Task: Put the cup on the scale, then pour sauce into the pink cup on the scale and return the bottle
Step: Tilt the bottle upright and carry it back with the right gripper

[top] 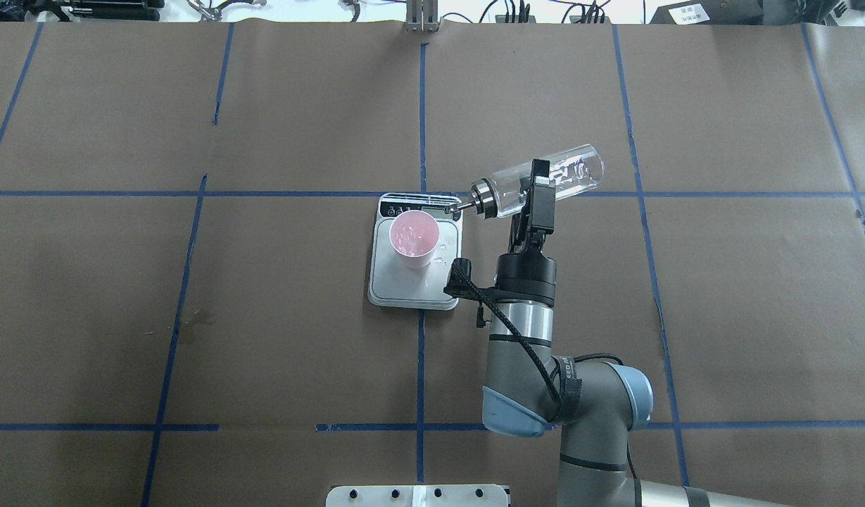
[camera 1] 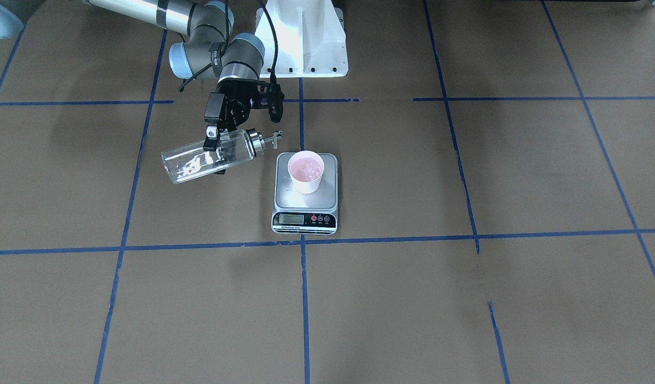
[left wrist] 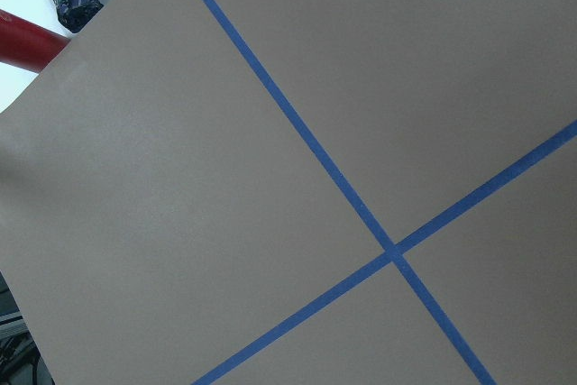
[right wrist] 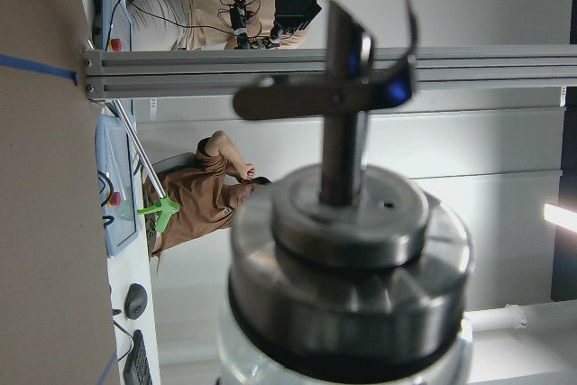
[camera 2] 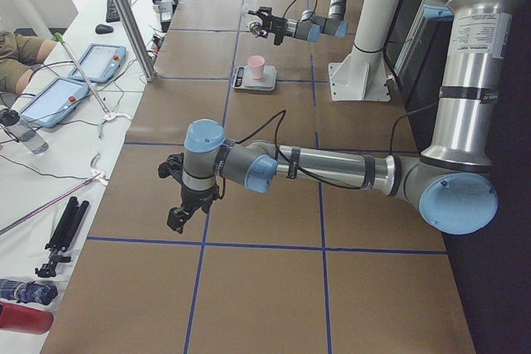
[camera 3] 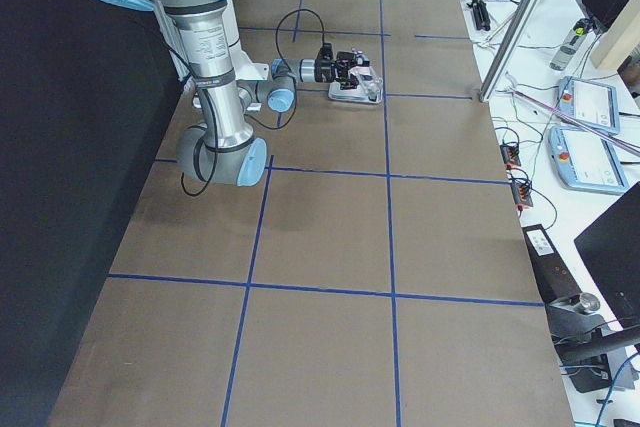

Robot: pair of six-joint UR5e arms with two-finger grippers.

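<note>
The pink cup stands upright on the scale's steel platform, with glinting clear liquid inside; it also shows in the overhead view. My right gripper is shut on the clear glass bottle, holding it roughly level above the table beside the scale. The silver spout points toward the cup and ends over the scale's corner, short of the rim. The collar and spout fill the right wrist view. My left gripper hangs far off over bare table; it is wide open and empty.
The robot's white base stands behind the scale. Blue tape lines cross the brown table. A faint stain lies on the robot's left side. Operators, tablets and an aluminium post stand beyond the far edge.
</note>
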